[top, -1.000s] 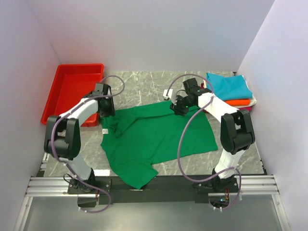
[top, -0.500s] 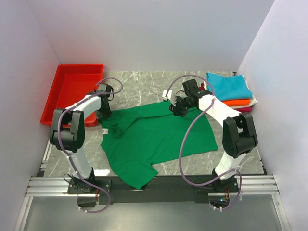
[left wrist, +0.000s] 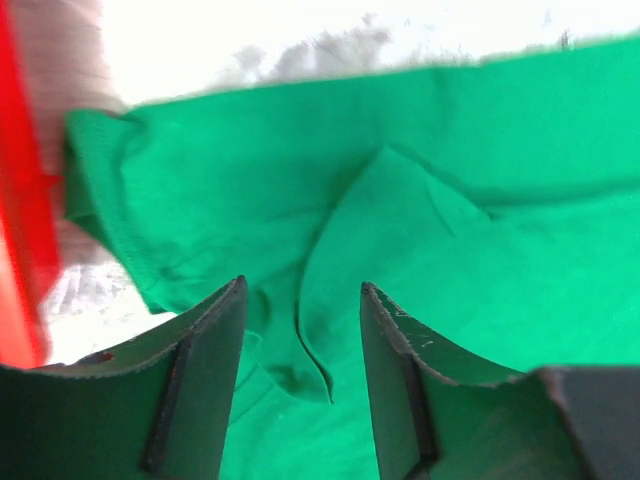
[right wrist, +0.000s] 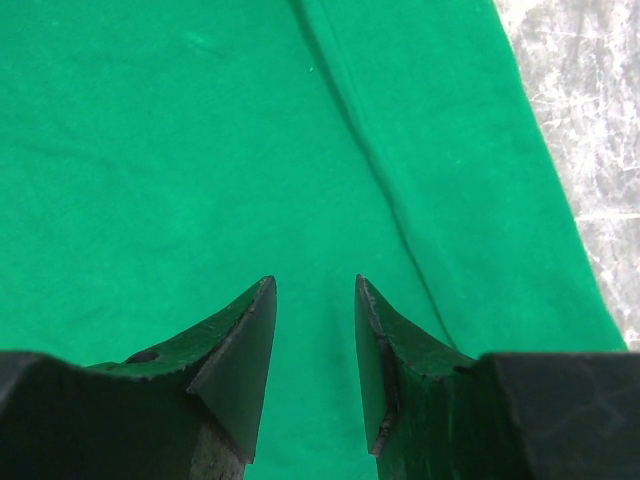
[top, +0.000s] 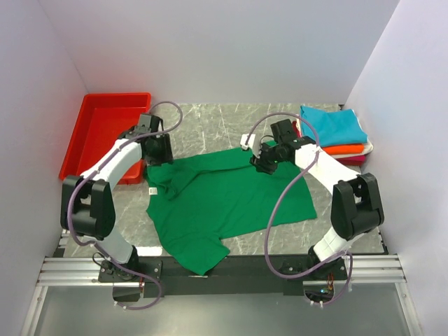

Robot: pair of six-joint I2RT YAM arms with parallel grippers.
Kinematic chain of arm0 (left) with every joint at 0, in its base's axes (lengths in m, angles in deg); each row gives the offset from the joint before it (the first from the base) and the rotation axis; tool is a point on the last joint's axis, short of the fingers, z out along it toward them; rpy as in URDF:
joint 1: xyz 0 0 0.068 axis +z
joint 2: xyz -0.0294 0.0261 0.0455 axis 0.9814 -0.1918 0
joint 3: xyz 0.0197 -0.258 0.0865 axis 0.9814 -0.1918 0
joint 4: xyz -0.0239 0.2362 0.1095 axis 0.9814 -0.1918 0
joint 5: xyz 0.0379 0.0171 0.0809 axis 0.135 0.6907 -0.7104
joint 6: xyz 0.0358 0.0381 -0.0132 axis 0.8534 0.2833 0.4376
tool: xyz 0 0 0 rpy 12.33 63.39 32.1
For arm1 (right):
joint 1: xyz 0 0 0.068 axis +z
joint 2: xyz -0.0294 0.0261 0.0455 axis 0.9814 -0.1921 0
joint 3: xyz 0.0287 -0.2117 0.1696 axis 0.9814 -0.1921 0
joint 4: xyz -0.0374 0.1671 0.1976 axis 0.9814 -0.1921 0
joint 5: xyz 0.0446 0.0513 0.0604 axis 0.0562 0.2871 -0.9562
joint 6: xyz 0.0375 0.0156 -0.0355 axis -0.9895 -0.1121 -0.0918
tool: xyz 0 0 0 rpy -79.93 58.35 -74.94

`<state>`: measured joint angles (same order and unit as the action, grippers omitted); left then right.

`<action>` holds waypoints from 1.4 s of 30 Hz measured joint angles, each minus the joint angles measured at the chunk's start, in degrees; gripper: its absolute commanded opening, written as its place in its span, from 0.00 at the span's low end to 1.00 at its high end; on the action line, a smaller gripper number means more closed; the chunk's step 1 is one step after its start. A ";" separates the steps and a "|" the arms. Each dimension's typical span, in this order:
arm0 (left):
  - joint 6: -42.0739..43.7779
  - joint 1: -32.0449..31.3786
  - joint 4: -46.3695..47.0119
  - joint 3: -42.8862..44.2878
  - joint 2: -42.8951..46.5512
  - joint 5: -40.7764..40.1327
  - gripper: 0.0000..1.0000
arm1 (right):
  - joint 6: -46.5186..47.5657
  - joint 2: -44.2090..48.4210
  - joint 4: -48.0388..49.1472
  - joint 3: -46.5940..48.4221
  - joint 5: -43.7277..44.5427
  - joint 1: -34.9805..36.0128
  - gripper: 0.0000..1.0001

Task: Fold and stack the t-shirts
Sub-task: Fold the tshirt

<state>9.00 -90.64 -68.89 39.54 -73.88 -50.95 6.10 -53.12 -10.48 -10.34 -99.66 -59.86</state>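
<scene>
The green t-shirt point(top: 224, 203) lies spread and a bit askew in the middle of the tabletop point(top: 210, 126), with one sleeve trailing over the near edge. The folded stack point(top: 334, 129), teal on top, sits at the far right, well apart from the red tray point(top: 105, 129) at the far left.

Both arms are reaching for the shirt's far edge. The left hand point(left wrist: 300, 295) hangs with its fingers apart over a rumpled flap near the far left corner, nothing between them. The right hand point(right wrist: 315, 285) is likewise apart and empty, above flat cloth just inside the hem.

To my eye this is the moment before the grab. It would go best if each hand dropped straight down and pinched close to the edge. The left should take the whole corner, not just that loose flap, or the fold will drag crooked. Both lifting together should keep the cloth taut.

Compared with half a second ago, the left hand has slid a little rightward, further onto the cloth, and its elbow has swung outward. The right hand has barely shifted.
</scene>
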 measured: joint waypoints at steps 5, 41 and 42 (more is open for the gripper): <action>1.57 -0.20 -0.44 -2.12 -0.72 4.37 0.54 | -0.24 1.55 0.11 -1.27 -0.22 -0.15 0.45; 8.94 -9.35 -2.97 -8.87 -2.05 22.97 0.29 | -1.46 6.91 0.15 -3.30 -1.75 -3.17 0.45; 9.20 -10.36 -3.23 -9.35 -2.05 23.43 0.30 | -1.46 6.93 0.15 -3.30 -1.75 -3.21 0.45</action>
<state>18.20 -101.00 -72.12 30.19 -75.94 -27.52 4.64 -46.19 -10.33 -13.64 -101.41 -63.07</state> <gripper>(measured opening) 0.276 0.447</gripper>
